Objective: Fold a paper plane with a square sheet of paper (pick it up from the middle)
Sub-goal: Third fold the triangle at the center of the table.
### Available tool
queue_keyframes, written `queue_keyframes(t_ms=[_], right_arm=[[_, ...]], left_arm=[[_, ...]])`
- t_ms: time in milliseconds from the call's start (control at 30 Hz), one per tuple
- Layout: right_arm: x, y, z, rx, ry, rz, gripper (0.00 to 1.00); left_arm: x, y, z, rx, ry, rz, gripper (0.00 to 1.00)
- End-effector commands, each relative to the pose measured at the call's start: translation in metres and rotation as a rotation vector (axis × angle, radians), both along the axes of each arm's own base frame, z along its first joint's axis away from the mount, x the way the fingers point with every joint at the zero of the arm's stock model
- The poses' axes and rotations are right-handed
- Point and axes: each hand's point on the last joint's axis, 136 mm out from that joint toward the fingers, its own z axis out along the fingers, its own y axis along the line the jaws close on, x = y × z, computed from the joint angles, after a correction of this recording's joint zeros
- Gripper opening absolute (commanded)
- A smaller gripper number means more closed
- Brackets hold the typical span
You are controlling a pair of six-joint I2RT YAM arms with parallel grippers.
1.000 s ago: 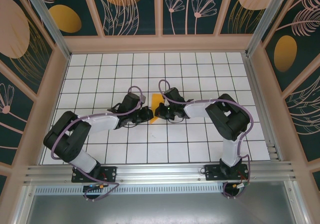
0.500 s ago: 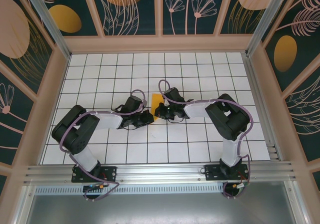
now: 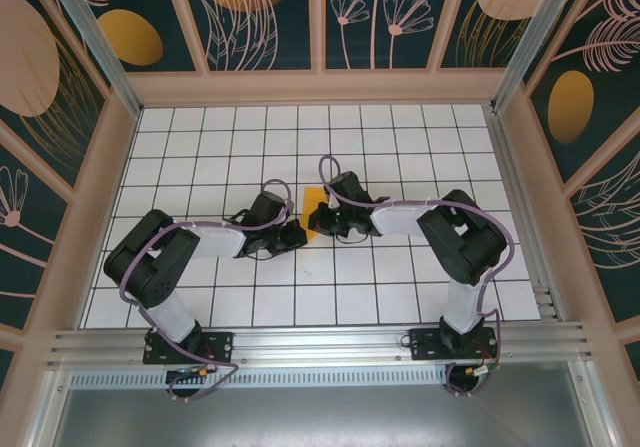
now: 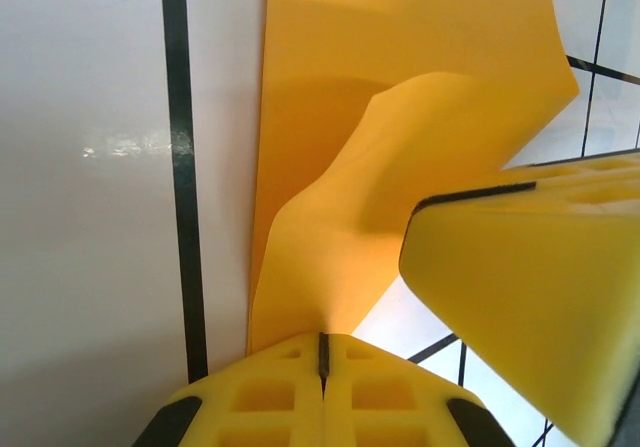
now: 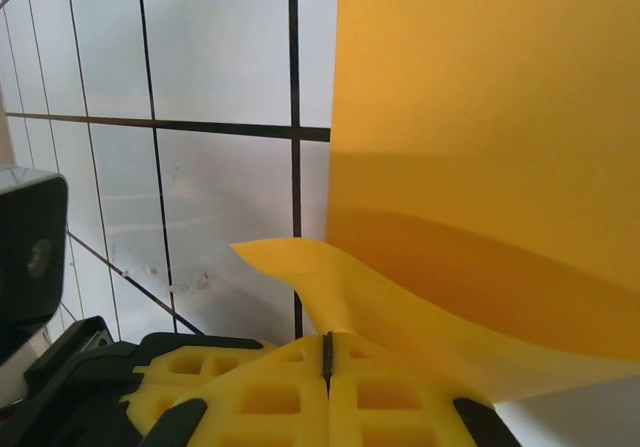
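The square sheet of paper (image 3: 314, 202) is orange-yellow and lies partly folded on the white grid table (image 3: 400, 147), between my two grippers. In the left wrist view, the paper (image 4: 400, 117) curls up from the table into my left gripper (image 4: 323, 345), whose yellow jaws are shut on its near edge. My right gripper's finger (image 4: 530, 297) shows close at the right. In the right wrist view, a raised flap of the paper (image 5: 480, 127) runs into my right gripper (image 5: 327, 352), also shut on it. From above, left gripper (image 3: 296, 233) and right gripper (image 3: 318, 225) nearly meet.
The left arm's black body (image 5: 25, 247) sits close at the left of the right wrist view. Patterned walls (image 3: 320, 17) enclose the table on three sides. An aluminium rail (image 3: 320, 347) runs along the near edge by the arm bases.
The left arm drew its elbow in and its gripper lowered toward the paper, then closed on it. The right gripper stayed shut on the paper, barely moving.
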Motion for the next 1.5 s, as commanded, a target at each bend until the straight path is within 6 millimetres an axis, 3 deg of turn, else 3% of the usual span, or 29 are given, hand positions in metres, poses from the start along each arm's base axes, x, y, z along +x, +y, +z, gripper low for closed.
queue_keyframes(t_ms=[0,333,433,600,1033,1267,1467], right_arm=[[-0.014,-0.001,-0.008,-0.009,0.03,0.031,0.03],[-0.017,-0.005,-0.034,-0.052,0.079,0.028,0.02],[-0.017,-0.007,-0.037,-0.064,0.085,0.022,0.02],[-0.017,-0.008,-0.036,-0.066,0.084,0.021,0.02],[-0.013,-0.006,-0.034,-0.061,0.075,0.021,0.02],[-0.005,-0.012,-0.035,-0.073,0.053,0.033,0.02],[0.005,-0.017,-0.036,-0.072,0.019,0.081,0.02]], left_arm=[[-0.009,0.02,-0.023,0.101,0.048,0.049,0.01],[-0.008,0.019,-0.021,0.088,0.044,0.049,0.01],[-0.003,0.012,-0.007,0.044,0.012,0.046,0.03],[0.009,0.005,0.016,-0.012,-0.055,0.066,0.14],[-0.01,0.012,-0.015,0.045,0.042,0.031,0.1],[-0.018,0.034,-0.034,0.18,0.073,0.029,0.08],[-0.026,0.058,-0.062,0.349,0.105,0.006,0.08]])
